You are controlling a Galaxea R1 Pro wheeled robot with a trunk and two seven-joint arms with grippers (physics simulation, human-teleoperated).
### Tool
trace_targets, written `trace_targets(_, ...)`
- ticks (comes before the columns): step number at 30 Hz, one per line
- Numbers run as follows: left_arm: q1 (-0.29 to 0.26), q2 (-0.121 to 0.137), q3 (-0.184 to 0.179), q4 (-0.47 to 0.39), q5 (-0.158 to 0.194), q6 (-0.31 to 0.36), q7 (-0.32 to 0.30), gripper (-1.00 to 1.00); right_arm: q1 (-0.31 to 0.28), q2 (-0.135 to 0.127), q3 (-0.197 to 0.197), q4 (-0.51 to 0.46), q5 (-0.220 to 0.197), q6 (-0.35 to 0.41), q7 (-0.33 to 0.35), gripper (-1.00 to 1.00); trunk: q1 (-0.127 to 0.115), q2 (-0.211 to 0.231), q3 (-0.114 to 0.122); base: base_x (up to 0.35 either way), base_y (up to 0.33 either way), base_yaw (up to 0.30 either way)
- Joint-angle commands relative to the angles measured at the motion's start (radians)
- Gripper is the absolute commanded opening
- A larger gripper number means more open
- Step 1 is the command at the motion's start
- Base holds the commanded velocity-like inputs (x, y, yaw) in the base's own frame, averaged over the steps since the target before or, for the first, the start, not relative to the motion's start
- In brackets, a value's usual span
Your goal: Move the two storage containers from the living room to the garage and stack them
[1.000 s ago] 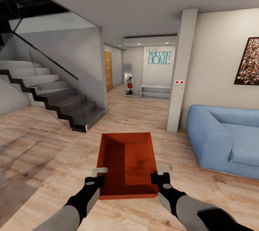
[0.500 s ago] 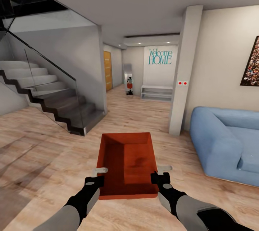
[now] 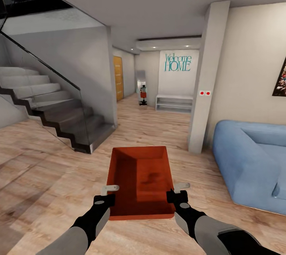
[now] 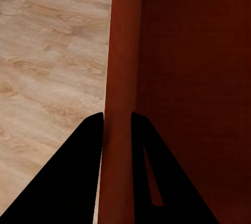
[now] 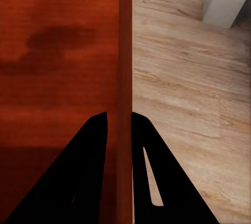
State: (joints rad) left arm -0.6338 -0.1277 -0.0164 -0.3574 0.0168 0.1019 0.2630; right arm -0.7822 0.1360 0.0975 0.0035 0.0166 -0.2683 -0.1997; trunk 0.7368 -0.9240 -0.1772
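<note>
Left gripper point(image 3: 106, 194) and right gripper point(image 3: 179, 192) are each clamped on a side wall of one storage container point(image 3: 139, 179), carried level between them above the wood floor point(image 3: 43, 191). Since a second ago the sofa point(image 3: 250, 160) and staircase point(image 3: 59, 116) have slid outward in view: the base is advancing toward the hallway, transport under way. Both arms extend forward, symmetric and low.

Both arms extended forward, left gripper point(image 3: 111, 191) and right gripper point(image 3: 178, 190) jaws clamped, wrists level
</note>
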Motion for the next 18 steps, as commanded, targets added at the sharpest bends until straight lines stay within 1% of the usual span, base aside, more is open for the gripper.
trace_targets(1, -0.001, 0.000, 0.021, -0.006, -0.025, -0.001, 0.030, -1.00, 0.000, 0.001, -0.024, 0.003, 0.013, 0.003, 0.002, -1.00, 0.001, -0.001, -0.001, 0.322, 0.000, 0.000)
trace_targets(18, -0.001, 0.000, 0.021, -0.006, -0.025, -0.001, 0.030, -1.00, 0.000, 0.001, -0.024, 0.003, 0.014, 0.003, 0.002, -1.00, 0.001, -0.001, -0.001, 0.322, 0.000, 0.000)
